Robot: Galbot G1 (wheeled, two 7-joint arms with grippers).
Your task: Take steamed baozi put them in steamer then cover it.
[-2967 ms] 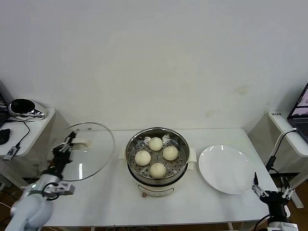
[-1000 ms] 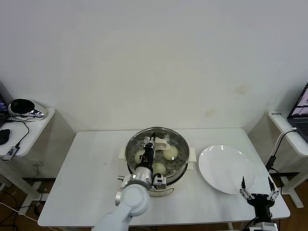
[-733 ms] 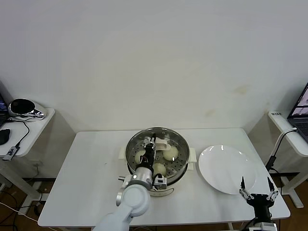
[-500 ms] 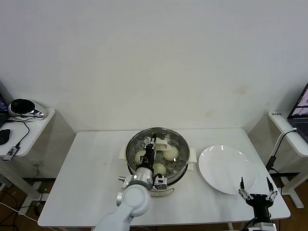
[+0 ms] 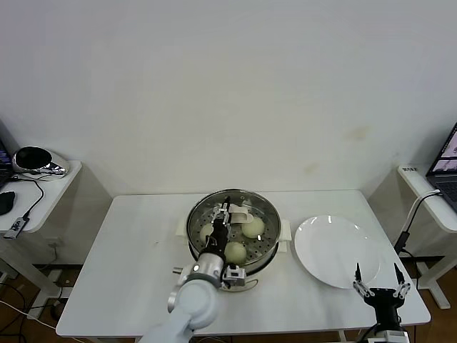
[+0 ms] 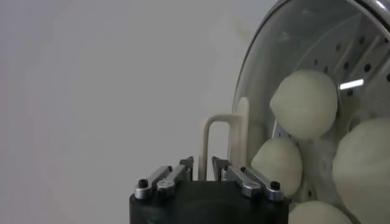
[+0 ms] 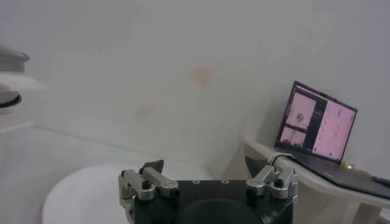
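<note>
Cover (image 5: 233, 217): we see it seated on the steamer (image 5: 268, 251), mid-worktop (image 5: 136, 264).
Baozi (image 6: 304, 103): four, inside under the glass.
Left gripper (image 6: 204, 165): ours, narrowly parted around the cover handle (image 6: 222, 143).
Right gripper (image 5: 378, 280): spread wide, beside the plate (image 5: 335, 250).

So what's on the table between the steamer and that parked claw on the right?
In the head view, only the white plate lies between the steamer and the right gripper.

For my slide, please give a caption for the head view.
Left end effector at the cover handle, baozi inside the steamer.
</note>
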